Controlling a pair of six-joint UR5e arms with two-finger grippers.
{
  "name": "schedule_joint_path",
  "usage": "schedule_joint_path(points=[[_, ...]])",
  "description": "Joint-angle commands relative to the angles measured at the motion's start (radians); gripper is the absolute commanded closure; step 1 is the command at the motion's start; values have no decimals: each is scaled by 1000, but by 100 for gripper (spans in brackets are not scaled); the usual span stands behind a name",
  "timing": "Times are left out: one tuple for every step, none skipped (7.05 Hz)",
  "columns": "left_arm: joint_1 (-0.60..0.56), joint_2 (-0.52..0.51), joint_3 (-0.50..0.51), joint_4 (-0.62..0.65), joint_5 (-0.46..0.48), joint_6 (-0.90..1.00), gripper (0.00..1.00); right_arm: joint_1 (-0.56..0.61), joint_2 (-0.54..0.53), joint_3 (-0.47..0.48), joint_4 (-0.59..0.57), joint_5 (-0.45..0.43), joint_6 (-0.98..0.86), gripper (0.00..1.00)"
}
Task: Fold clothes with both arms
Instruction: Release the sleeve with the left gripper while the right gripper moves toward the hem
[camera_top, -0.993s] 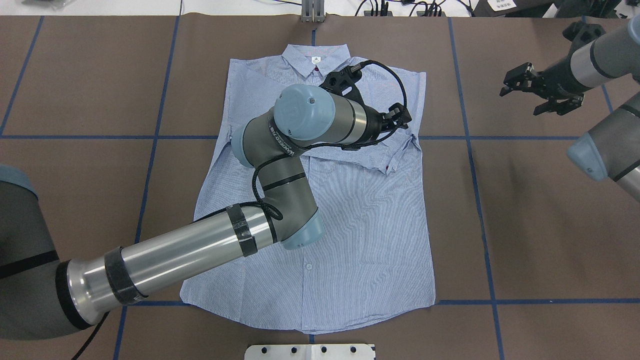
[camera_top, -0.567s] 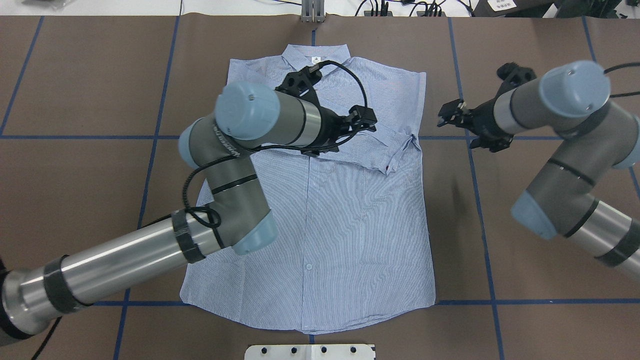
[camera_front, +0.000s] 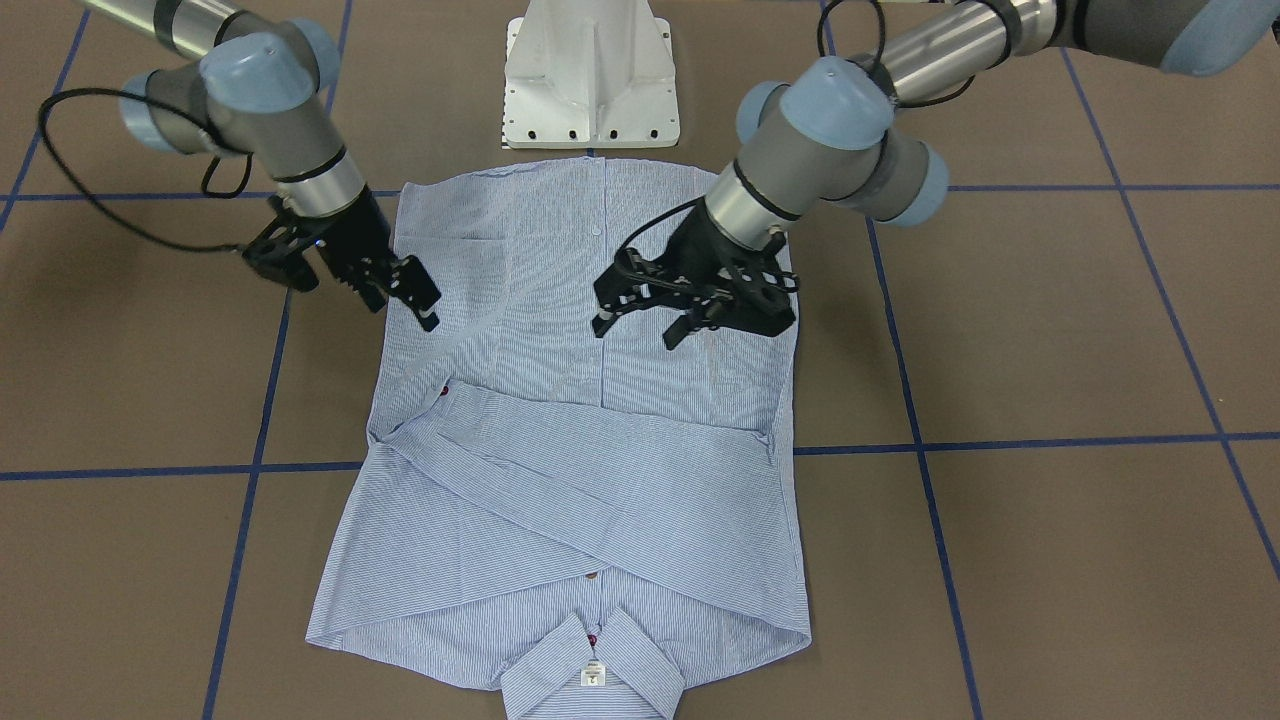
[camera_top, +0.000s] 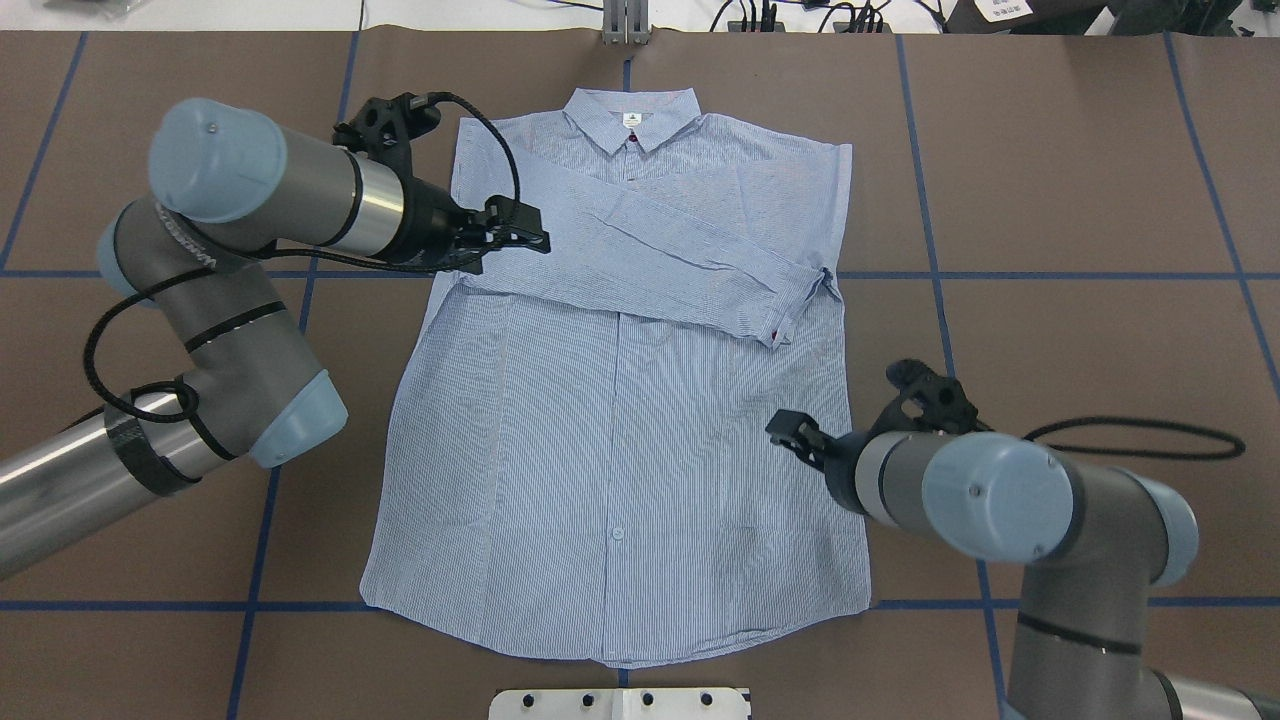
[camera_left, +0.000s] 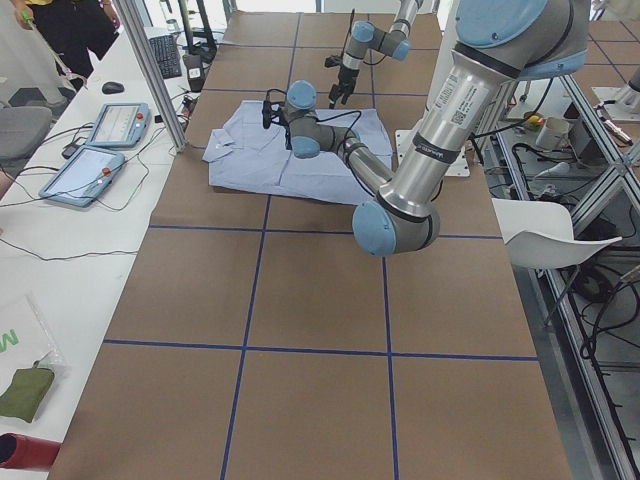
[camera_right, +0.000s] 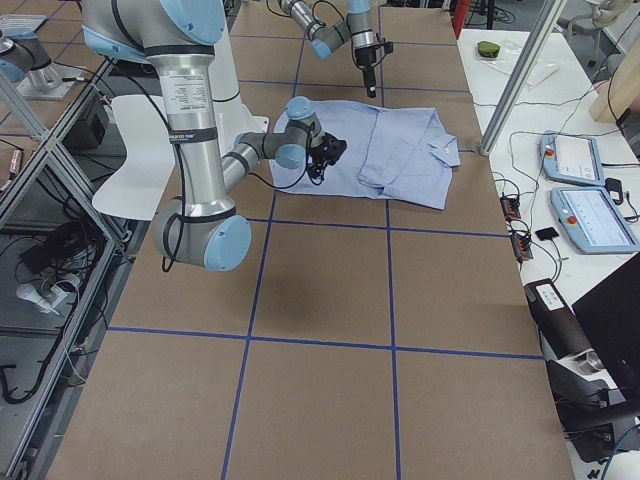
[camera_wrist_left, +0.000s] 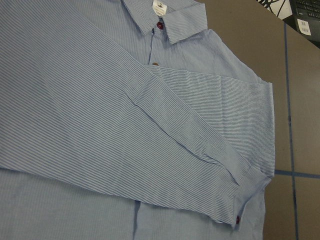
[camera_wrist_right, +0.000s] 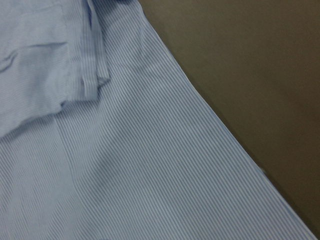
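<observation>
Now, in the front-facing view the shirt (camera_front: 600, 470) lies flat on the table (camera_front: 1050, 330), hem toward the robot's base, with both sleeves (camera_front: 560, 450) crossed over the chest. Your left gripper (camera_front: 637, 332) hovers over the body panel with its jaws spread and empty. Your right gripper (camera_front: 405, 308) stands at the opposite side edge, also parted and holding nothing. I judge a fold of the body comes next, so take both side edges cleanly and lift them in step, or the crossed sleeves may slide.

From overhead, the left gripper sits up by the shoulder and the right one lower down the shirt's other edge. Bring them level with each other before you pinch. How high either one hangs above the cloth can't be read here.

The two side views show the grippers too small to judge contact or jaw spread.

Your left wrist camera sees the upper sleeve, its cuff (camera_wrist_left: 240, 200) and the collar (camera_wrist_left: 165, 20), but no fingers. Any chest pocket is covered.

Your right wrist camera is soft. It shows the shirt's side edge against the table and part of a folded sleeve.
</observation>
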Motion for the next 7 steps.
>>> schedule_joint_path(points=[[-54,45,4,0,-59,118,6,-174,-21,94,-187,-101,143,2],[-53,76,2,-13,-57,117,6,-213,-27,100,-222,-130,184,3],[-53,77,5,-13,-56,115,6,-235,-76,106,-225,-135,217,4],[-50,79,5,-7,-53,106,6,-239,-81,106,-225,-137,226,5],[-49,82,5,-9,-53,104,6,-239,-84,103,-225,-138,226,7],[-49,82,5,-9,-51,103,6,-238,-86,102,-225,-137,226,10],[-49,82,5,-9,-50,103,6,-238,-86,100,-225,-137,226,13]])
